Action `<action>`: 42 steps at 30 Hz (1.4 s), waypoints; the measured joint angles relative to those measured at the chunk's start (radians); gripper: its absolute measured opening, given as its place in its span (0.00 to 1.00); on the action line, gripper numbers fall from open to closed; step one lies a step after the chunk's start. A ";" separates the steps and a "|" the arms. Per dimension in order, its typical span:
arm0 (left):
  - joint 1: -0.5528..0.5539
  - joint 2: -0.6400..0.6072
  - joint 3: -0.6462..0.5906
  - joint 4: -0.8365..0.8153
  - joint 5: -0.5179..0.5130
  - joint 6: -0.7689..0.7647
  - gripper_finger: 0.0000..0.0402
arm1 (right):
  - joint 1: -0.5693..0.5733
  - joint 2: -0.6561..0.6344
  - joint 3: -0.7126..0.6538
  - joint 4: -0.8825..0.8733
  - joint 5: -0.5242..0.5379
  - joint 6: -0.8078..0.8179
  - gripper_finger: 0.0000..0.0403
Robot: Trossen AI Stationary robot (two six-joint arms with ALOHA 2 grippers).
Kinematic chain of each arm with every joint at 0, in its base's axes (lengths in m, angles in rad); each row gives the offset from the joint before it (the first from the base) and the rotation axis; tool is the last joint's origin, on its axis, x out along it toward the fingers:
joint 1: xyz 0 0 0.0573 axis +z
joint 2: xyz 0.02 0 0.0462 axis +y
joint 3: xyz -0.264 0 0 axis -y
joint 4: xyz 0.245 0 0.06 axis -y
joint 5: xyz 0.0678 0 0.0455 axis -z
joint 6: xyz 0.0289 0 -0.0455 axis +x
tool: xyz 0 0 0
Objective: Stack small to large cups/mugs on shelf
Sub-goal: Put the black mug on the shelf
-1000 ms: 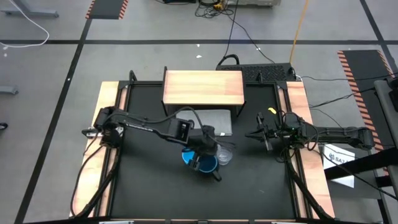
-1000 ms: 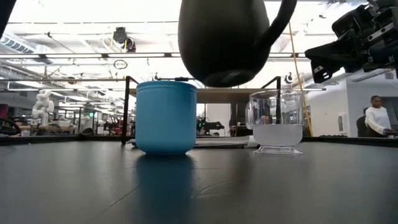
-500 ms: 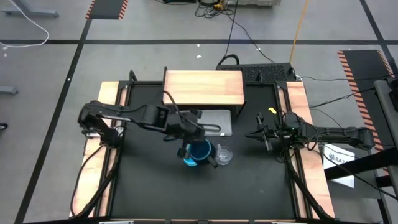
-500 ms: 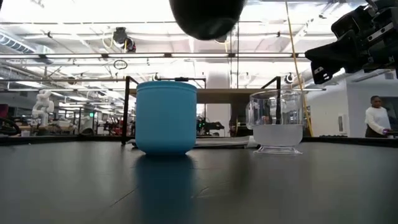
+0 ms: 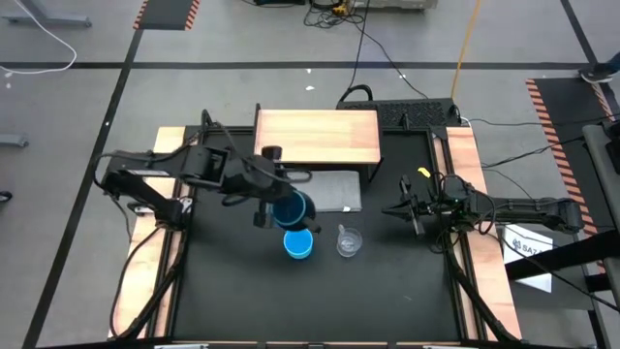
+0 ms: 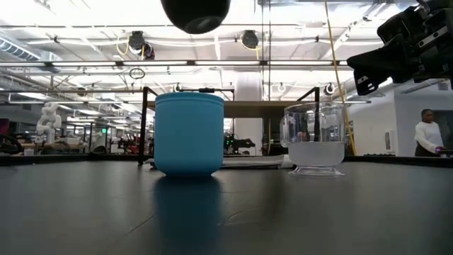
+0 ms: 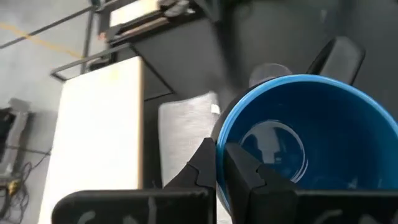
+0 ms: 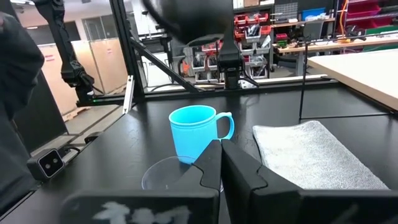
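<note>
My left gripper (image 5: pixel 276 206) is shut on the large dark navy mug with a blue inside (image 5: pixel 293 208), held high over the near edge of the grey mat; only the mug's dark bottom (image 6: pixel 196 13) shows in the low view. The light-blue mug (image 5: pixel 298 243) and the clear cup (image 5: pixel 348 241) stand upright on the black table, side by side. The wooden-topped shelf (image 5: pixel 316 137) stands at the far side. My right gripper (image 5: pixel 405 210) is shut and empty in the air at the right, its fingers (image 8: pixel 211 163) pointing toward the cups. My left gripper pinches the navy mug's rim (image 7: pixel 219 138), one finger (image 7: pixel 244 169) inside the mug and one (image 7: pixel 200 171) outside, on the side opposite the handle (image 7: pixel 336 57). The fingers come from the table's left, slanting down. The mug is lifted clear, its opening up.
A flat grey mat (image 5: pixel 327 191) lies on the table just in front of the shelf. Wooden strips (image 5: pixel 465 184) run along the table's left and right sides. A person (image 6: pixel 427 134) stands in the room beyond.
My left gripper has risen and gone toward the table's far edge and a little left, toward the shelf, carrying the navy mug. The mug has left its place near the light-blue mug and now hangs higher, over the mat's near edge.
</note>
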 joint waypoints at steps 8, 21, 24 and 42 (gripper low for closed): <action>0.072 -0.123 -0.022 -0.031 -0.083 0.001 0.02 | 0.000 0.000 0.000 -0.001 0.000 0.000 0.00; 0.123 -0.434 -0.325 0.057 -0.101 -0.046 0.02 | 0.000 0.000 0.000 0.000 0.000 0.000 0.00; 0.123 -0.510 -0.420 0.100 -0.087 -0.074 0.02 | 0.000 0.000 0.000 0.001 0.000 0.000 0.00; 0.123 -0.831 -0.829 0.276 -0.078 -0.211 0.02 | 0.000 0.000 0.000 0.001 0.000 0.000 0.00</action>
